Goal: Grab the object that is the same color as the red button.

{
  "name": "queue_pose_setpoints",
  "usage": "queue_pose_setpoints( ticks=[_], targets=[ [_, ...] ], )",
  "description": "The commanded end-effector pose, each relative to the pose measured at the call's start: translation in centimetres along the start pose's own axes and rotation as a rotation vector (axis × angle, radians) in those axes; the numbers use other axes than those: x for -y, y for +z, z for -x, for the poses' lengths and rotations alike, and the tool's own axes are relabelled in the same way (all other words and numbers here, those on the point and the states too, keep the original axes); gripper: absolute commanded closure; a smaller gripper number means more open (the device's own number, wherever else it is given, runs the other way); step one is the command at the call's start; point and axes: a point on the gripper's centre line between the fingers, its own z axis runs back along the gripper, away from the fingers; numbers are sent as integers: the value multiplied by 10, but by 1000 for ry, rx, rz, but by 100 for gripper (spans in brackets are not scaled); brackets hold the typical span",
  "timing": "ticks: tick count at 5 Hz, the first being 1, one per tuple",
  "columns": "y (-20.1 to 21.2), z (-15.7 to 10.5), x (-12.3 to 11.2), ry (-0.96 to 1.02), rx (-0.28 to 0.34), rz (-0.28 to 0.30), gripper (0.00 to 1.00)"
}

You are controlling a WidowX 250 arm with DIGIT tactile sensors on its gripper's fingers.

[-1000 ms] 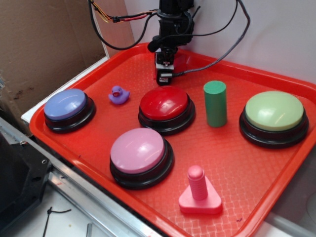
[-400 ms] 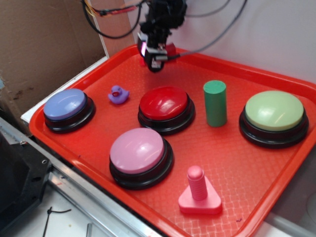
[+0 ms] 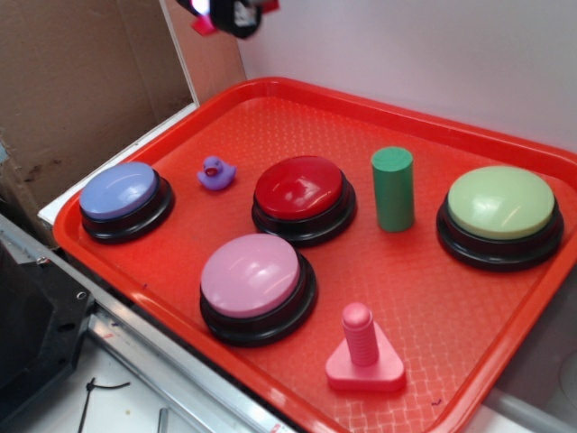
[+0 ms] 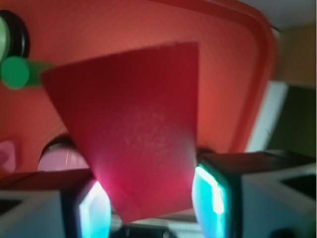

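While the red wedge (image 4: 133,129) is held between the two pale fingers (image 4: 91,210) of the gripper (image 3: 236,11), the task's grasp is judged as made, and the risks listed here concern keeping it.

Item: gripper. Seen at the top edge of the exterior view, high above the red tray (image 3: 505,361); closed to the width of the wedge, the fingers pressed on its lower sides.

Item: red wedge. Filling the wrist view; only its narrow lower end is seen to lie between the fingers, the wide part projecting beyond them. In the exterior view only small red corners are seen beside the gripper.

Item: red button (image 3: 301,189). Seated near the middle of the tray; the colour match is confirmed.

Risk: the wedge's sides taper, so squeezing may be turned into an outward slide, and the piece may be ejected or rotated. A fall from this height may carry it off the tray, towards the cardboard (image 3: 81,90) on the left.

Risk: how deep the hold goes cannot be told.
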Motion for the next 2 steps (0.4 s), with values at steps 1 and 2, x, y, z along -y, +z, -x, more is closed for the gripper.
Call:
queue_pose_setpoints(
  ticks=[1,2],
  targets=[
    [93,37,5,22,132,-17,100],
    [91,37,5,37,139,-48,100]
  ],
)
